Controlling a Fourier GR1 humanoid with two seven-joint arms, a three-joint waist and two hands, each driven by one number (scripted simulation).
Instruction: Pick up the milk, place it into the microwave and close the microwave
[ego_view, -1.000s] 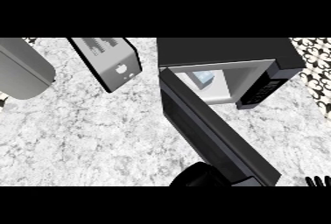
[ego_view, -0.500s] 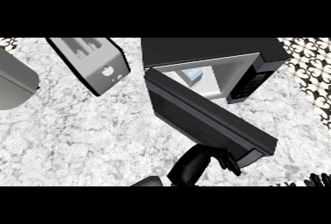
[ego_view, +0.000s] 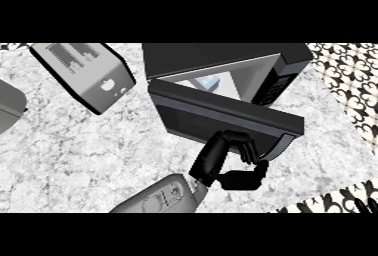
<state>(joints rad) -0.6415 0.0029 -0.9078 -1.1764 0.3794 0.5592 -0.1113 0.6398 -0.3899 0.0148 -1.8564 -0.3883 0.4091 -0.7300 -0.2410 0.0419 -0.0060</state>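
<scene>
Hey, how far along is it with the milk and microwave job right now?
Nearly done. Done: a pale carton, likely the milk, shows inside the microwave. In hand: the left hand presses on the outside of the microwave door, which has swung partway closed compared with a second ago. Left: push the door fully shut. The right hand's fingers rest at the lower right edge.

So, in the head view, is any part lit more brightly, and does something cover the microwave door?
Head view: the microwave cavity is the brightest part, pale against its dark top; the door is dark grey, without clear glare; the left hand lies over the door's lower edge and hides part of it; the toaster is evenly lit; the right hand shows only fingertips at the lower right.
</scene>
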